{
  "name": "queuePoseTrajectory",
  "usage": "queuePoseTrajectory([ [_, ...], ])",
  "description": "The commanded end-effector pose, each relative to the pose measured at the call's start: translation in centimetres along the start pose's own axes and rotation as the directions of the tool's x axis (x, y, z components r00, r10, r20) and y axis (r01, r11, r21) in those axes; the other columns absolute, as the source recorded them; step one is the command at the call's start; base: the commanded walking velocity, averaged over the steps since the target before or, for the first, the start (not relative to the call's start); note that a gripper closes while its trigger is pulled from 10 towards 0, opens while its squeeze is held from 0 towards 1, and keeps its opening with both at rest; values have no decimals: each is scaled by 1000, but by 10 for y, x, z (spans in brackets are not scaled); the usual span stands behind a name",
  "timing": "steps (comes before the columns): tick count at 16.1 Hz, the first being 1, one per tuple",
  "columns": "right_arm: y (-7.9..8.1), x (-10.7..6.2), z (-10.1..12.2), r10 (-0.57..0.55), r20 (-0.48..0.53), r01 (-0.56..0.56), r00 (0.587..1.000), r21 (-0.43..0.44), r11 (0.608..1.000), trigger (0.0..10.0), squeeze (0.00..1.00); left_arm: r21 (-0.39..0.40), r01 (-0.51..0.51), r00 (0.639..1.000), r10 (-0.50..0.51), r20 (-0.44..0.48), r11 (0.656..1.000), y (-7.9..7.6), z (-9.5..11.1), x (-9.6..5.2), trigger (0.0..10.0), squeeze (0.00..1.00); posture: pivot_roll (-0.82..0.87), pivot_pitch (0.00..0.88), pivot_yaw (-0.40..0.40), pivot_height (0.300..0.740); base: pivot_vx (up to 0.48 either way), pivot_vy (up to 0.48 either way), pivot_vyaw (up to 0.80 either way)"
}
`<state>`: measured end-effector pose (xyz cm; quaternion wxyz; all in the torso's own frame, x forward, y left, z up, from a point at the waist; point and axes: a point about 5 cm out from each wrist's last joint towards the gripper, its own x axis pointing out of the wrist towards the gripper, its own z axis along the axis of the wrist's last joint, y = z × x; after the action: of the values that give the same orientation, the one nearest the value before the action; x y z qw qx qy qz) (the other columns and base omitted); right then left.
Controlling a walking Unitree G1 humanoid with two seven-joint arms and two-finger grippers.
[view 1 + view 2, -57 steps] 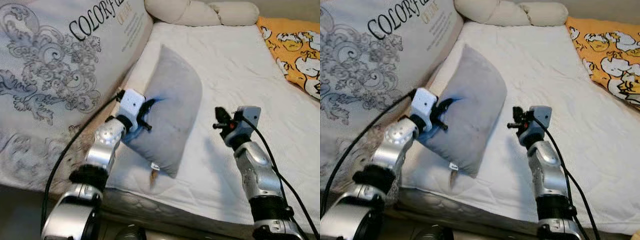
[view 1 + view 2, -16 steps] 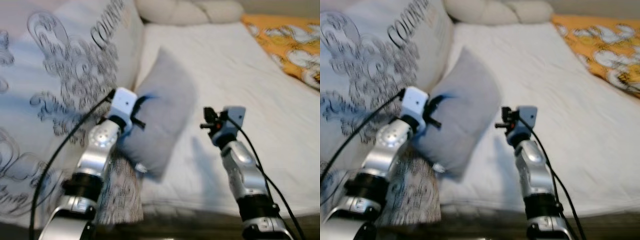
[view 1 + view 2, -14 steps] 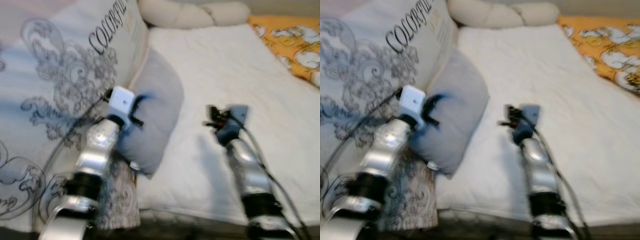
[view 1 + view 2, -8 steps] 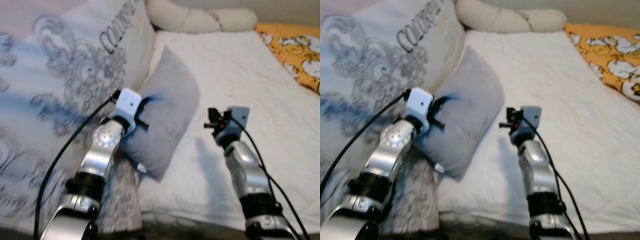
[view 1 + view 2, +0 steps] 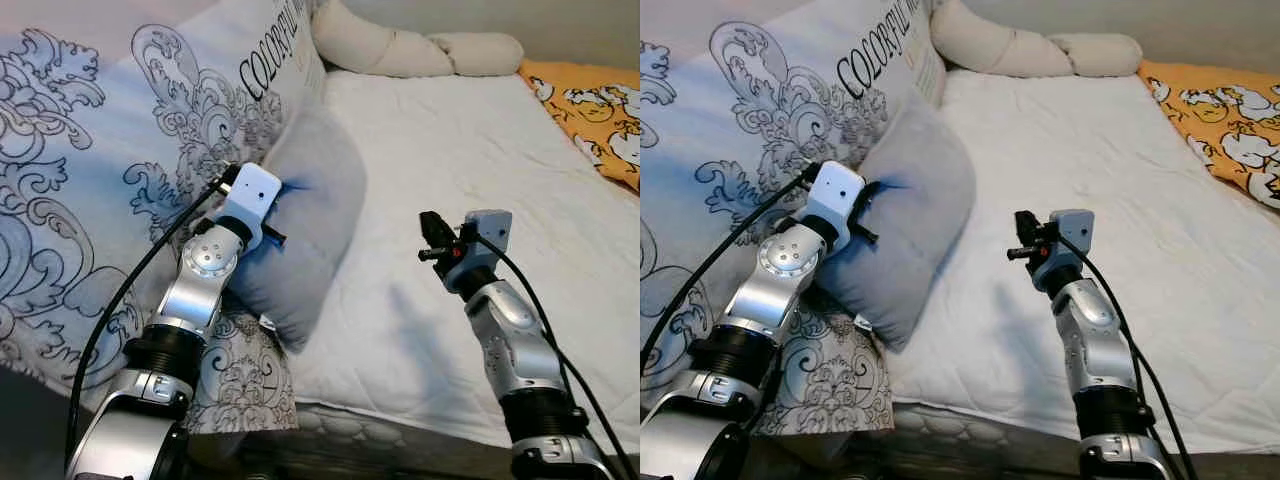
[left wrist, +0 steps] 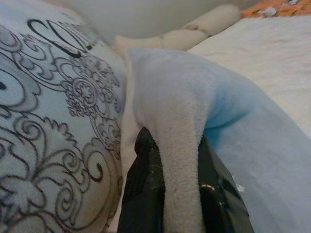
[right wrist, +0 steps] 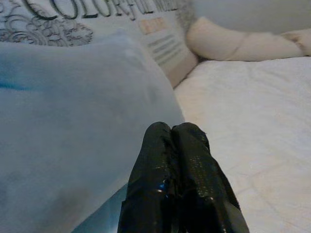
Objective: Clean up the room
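Jaws of left gripper (image 6: 167, 194) pinch grey pillow (image 5: 305, 225) edge, held off bed (image 5: 450, 150); right gripper (image 7: 177, 145) closed, empty. Pillow not yet placed.

Bed with a white quilted mattress cover (image 5: 450, 140), creased and evenly lit, with soft shadows near its near edge. Along the left side lies a large pale-blue duvet (image 5: 90, 170) printed with grey scrollwork and black lettering; its lower fold hangs over the near-left corner of the mattress. At the far edge rests a cream, knotted bolster cushion (image 5: 420, 50). An orange blanket with white cartoon figures (image 5: 600, 110) covers the far-right corner. A dark strip of bed base (image 5: 970, 440) runs below the near edge.
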<state>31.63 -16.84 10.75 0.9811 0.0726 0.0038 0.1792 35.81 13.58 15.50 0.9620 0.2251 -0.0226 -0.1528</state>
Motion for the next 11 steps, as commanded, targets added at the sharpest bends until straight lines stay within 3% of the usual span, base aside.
queuePoseTrajectory([
  [1, 7, -1, 6, 106, -1, -106, 994, -13, 994, 10000, 0, 54, -65, 997, 62, 48, 996, 10, 17, 1, 10000, 0, -35, 0, 33, 740, 0, 0, 0],
  [4, 15, -11, 8, 281, -53, -284, 958, -49, 958, 10000, 0, 112, -60, 998, 59, 9, 992, 1, 14, -3, 10000, 0, -34, 0, 26, 740, 0, 0, 0],
  [6, 16, -21, 6, 398, -139, -408, 907, -55, 911, 10000, 0, 176, -15, 998, 27, -62, 984, -13, 7, -6, 10000, 0, -44, 0, 23, 740, 0, 0, 0],
  [7, 16, -24, 6, 423, -162, -436, 891, -55, 898, 10000, 114, 184, -15, 996, 32, -88, 983, -15, 6, -6, 10000, 0, -46, 0, 24, 740, 0, 0, 0],
  [8, 15, -28, 6, 447, -186, -463, 875, -54, 885, 10000, 608, 161, -33, 990, 54, -132, 986, -17, 4, -8, 10000, 0, -47, 0, 23, 740, 0, 0, 0],
  [9, 13, -31, 6, 457, -199, -474, 867, -44, 879, 10000, 973, 120, -53, 983, 73, -169, 991, -19, 1, -10, 10000, 0, -51, 0, 24, 740, 0, 0, 0],
  [11, 9, -34, 9, 473, -220, -490, 853, -27, 872, 10000, 1000, -16, -112, 956, 104, -275, 994, -20, -13, -17, 10000, 0, -56, 0, 21, 740, 0, 0, 0],
])
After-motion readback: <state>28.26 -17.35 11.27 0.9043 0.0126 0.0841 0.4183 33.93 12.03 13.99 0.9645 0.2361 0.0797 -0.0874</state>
